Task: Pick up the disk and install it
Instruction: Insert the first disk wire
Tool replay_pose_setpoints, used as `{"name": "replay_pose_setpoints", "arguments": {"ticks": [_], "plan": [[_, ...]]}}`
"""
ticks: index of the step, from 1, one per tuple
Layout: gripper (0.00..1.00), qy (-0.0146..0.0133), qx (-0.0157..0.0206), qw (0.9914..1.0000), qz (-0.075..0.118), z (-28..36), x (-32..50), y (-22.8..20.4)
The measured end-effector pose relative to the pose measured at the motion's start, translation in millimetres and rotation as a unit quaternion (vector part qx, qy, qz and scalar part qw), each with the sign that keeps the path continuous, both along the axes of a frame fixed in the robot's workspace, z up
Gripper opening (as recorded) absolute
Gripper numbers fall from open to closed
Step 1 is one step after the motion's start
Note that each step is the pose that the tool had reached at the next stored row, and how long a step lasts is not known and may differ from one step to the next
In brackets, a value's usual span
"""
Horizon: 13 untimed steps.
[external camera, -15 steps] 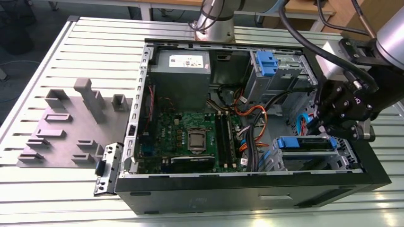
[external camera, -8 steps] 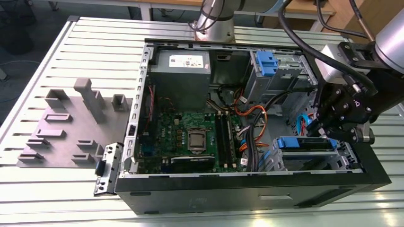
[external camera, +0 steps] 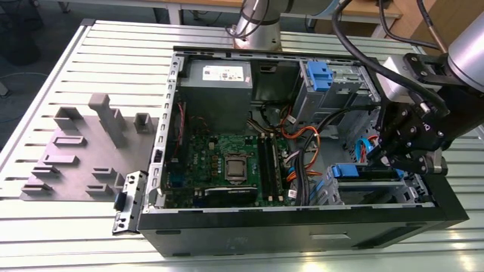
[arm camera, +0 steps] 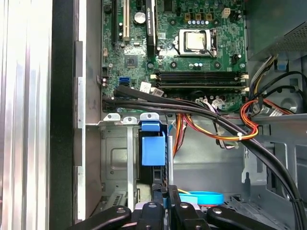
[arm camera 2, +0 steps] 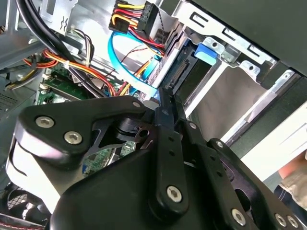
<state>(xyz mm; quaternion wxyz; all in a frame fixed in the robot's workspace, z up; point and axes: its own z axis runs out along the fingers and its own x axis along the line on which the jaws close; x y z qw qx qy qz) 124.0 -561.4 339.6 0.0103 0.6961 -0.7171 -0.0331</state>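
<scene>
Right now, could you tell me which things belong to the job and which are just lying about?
Job: black robot hand; flat metal disk with blue rails; grey metal drive cage.
Idle: green motherboard; grey power-supply box; grey plastic fixture block.

Disk [external camera: 368, 171]: blue-railed, seated in case's lower drive bay.

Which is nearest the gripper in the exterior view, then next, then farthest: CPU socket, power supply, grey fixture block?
From the gripper, in the exterior view:
1. CPU socket, mid-motherboard.
2. Power supply, at the case's far corner.
3. Grey fixture block, outside the case, on the view's left.
</scene>
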Motion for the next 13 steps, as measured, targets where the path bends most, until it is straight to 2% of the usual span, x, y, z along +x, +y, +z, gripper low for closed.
{"name": "replay_pose_setpoints", "arguments": {"ticks": [13], "plan": [[0.16,0.0000,-0.0003,1.00000,-0.003,-2.6,0.3,0.0]]}}
